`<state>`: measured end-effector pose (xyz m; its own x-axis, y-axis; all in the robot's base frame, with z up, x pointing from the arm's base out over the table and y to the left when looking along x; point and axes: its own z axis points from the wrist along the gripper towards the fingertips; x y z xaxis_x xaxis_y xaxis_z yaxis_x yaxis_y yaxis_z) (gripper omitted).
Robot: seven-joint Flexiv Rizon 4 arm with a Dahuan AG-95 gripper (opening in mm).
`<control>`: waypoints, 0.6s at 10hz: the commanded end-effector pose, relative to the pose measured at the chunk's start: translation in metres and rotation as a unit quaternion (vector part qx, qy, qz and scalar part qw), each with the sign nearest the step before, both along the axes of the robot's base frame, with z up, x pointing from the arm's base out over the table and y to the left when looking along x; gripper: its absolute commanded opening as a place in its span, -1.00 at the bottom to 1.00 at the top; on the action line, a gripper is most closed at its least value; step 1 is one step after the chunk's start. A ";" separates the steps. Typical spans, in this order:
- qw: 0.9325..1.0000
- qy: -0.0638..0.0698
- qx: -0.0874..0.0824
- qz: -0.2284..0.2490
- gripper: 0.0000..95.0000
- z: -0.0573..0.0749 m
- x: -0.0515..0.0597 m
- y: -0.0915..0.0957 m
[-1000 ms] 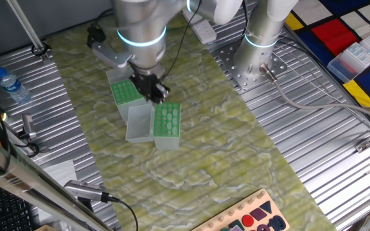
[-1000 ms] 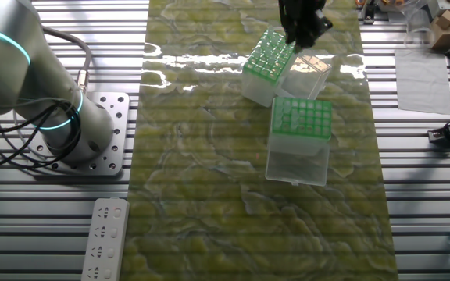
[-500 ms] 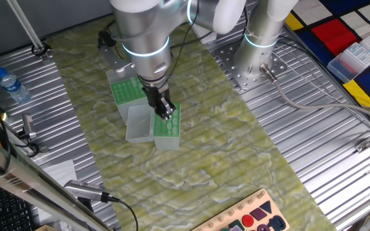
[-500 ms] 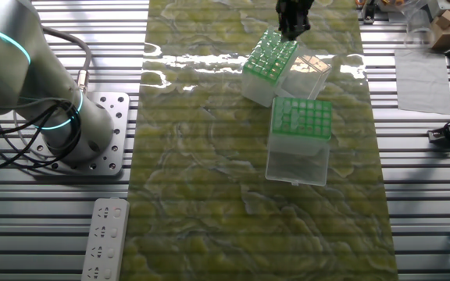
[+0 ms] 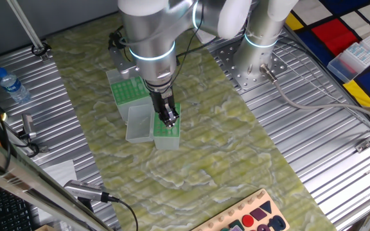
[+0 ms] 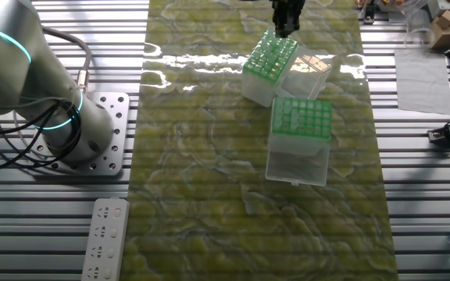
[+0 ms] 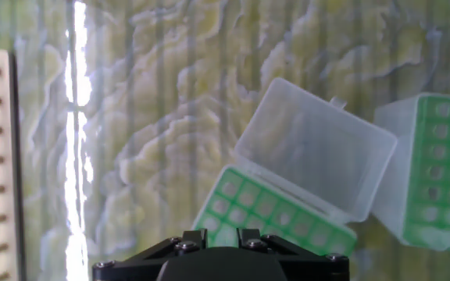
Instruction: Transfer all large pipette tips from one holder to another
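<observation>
The black two-finger gripper point(image 5: 168, 118) hung above the translucent plastic holder w/ green perforated rack plate point(image 5: 167, 122), probably so a tip could go straight down into a hole; whether its fingers were spread or pinching a tip couldn't be told. That holder looked mostly empty, its clear hinged lid point(image 7: 312, 145) flipped open. The pale mint-green large pipette tips point(image 6: 271, 54) sat gridded in the other translucent holder point(image 6: 260, 79) just beside it.

Both fixed views bright, evenly lit from overhead, shadows faint. The other fixed view: white glare band across the glossy green mat point(image 6: 209, 156) near its far end. Hand view soft and blurred throughout; 1 vertical glare streak at left, open clear lid point(image 7: 315, 148) slightly hazy, edges smeared.
</observation>
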<state>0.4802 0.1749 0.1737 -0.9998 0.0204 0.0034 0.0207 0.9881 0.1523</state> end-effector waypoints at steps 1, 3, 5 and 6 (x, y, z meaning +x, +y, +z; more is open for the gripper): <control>1.000 -0.008 -0.009 0.015 -0.60 -0.004 0.003 -0.002; 1.000 -0.011 -0.010 0.017 -0.60 -0.007 0.004 -0.002; 1.000 -0.017 -0.013 0.017 -0.60 -0.012 0.002 -0.001; 1.000 -0.019 -0.014 0.017 -0.60 -0.014 0.001 0.000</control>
